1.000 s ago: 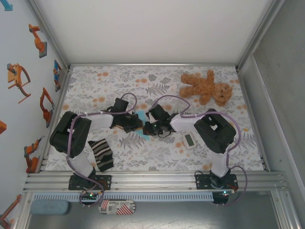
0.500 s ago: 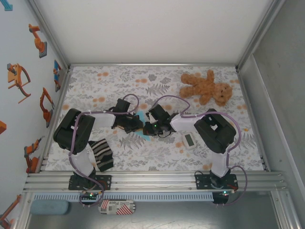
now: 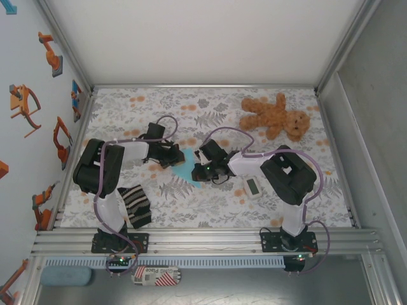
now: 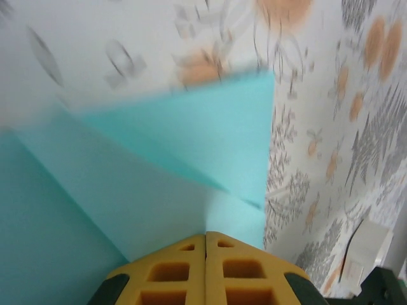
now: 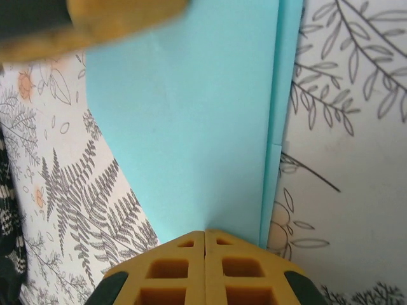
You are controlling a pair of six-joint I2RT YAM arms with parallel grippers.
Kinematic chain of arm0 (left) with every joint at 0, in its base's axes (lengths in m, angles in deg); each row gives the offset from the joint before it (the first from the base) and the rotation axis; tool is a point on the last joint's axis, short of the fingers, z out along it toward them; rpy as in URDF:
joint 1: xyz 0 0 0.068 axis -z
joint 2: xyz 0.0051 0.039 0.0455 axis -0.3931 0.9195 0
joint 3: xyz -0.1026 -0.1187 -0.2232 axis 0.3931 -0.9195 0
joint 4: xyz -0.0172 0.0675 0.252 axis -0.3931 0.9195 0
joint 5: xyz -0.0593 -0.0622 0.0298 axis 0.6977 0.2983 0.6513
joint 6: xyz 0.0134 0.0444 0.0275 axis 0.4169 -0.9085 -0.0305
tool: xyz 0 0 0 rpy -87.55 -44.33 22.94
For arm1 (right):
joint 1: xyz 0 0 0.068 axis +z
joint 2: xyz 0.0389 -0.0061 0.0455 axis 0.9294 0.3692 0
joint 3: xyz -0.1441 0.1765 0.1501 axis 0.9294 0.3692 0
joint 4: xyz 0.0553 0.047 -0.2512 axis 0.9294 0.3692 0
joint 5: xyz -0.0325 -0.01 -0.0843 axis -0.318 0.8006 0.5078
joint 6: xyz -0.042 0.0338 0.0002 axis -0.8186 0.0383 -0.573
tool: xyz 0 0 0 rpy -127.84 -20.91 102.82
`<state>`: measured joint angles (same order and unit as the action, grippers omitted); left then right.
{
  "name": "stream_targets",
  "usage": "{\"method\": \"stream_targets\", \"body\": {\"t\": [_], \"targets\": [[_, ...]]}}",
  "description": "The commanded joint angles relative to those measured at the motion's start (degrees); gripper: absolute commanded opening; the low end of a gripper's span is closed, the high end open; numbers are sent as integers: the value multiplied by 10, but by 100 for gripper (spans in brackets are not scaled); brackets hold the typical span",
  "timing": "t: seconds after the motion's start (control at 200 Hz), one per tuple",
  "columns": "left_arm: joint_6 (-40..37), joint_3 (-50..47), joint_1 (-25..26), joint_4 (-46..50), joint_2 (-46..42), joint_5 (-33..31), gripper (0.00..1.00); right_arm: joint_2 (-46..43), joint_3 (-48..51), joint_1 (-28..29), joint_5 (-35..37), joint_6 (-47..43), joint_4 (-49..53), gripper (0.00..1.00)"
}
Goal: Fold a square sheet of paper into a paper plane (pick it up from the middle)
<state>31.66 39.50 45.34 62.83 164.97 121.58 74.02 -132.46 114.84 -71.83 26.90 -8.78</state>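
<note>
Paper (image 5: 191,114) mid-frame: thin, light, floppy, creases easily. Left tool (image 4: 205,236) and right tool (image 5: 205,232) both closed, tips at it; flattening a fold, I'd say.

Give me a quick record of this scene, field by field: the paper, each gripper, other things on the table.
paper: light-blue sheet, partly folded, mid-table
left gripper: shut on the sheet
right gripper: shut on the sheet
teddy bear: far right corner
striped cloth: near left
white gadget: near side, right of centre
</note>
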Motion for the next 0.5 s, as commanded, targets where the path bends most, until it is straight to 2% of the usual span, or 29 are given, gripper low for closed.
{"method": "stream_targets", "body": {"t": [0.0,0.235,0.496], "targets": [[-34,23,-24,14,11,3,5,13,36,-4,33,-18,121,0],[-42,37,-36,15,-6,13,5,14,27,-4,33,-18,124,0],[-6,-44,-27,-33,-110,18,6,18,22,-4,30,-18,126,0]]}}
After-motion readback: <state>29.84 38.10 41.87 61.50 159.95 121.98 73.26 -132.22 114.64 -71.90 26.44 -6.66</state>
